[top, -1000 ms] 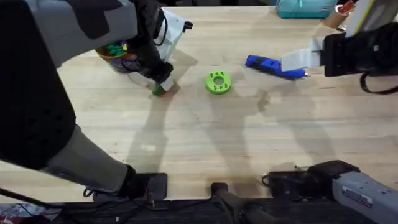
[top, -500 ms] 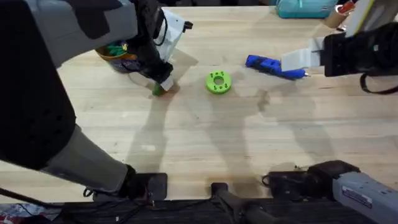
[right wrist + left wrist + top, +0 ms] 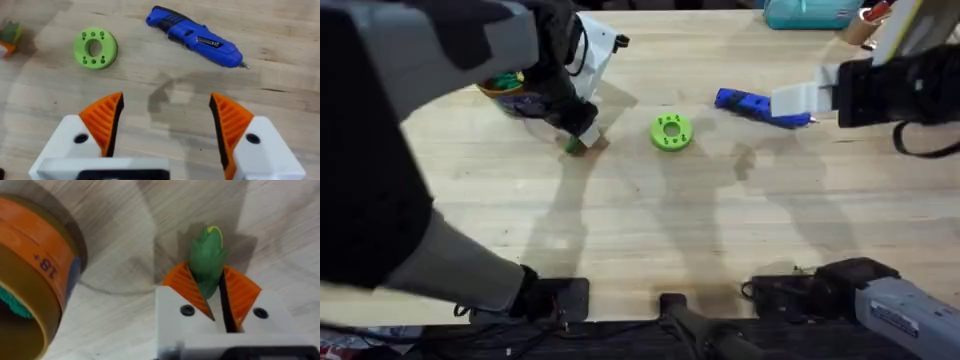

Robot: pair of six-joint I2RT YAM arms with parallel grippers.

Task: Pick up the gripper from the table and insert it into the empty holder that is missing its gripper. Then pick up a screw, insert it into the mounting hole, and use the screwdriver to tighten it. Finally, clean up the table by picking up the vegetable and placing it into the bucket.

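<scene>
Orange pads of the left gripper [image 3: 214, 297] pinch the vegetable [image 3: 206, 260]; lift clear, then drop over the bucket [image 3: 30, 280] just left. Right gripper [image 3: 165, 125] hangs wide open, empty.

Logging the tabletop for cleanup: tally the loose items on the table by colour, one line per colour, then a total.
Blue: 1, the electric screwdriver
Lime green: 1, the round disc with holes
Dark green: 1, the leaf-shaped toy vegetable, between the left tool's pads
Orange-yellow: 1, the bucket
Teal: 1, the case at the back edge
Brown: 1, the cup at the back edge
Total: at least 6
</scene>
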